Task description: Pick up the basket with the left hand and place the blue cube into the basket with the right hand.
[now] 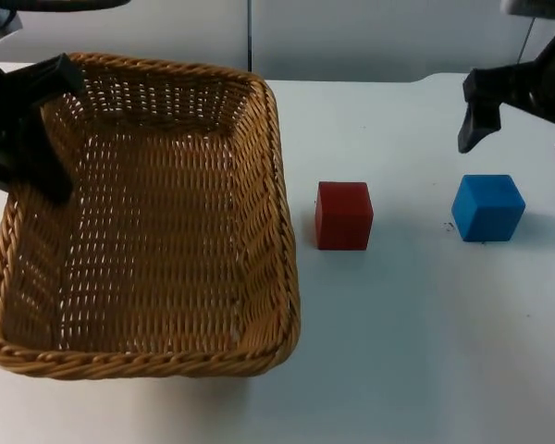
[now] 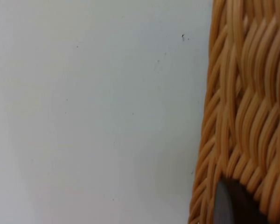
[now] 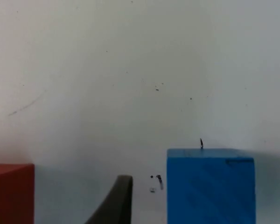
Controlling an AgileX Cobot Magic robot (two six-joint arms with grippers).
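left gripper (image 1: 23,139) straddling basket (image 1: 148,231) rim, closure cannot be told | right gripper (image 1: 518,116) held apart above blue cube (image 1: 487,207) | risk — red cube (image 1: 343,215) nearby could be taken instead

Bare table (image 1: 416,324) surrounds the blue cube (image 1: 487,207); the red cube (image 1: 343,215) stands between it and the basket (image 1: 279,176).

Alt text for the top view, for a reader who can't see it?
A wicker basket sits on the white table, the left gripper at its far-left rim. Beside it stand a red cube and a blue cube; the right gripper hovers open behind the blue one.
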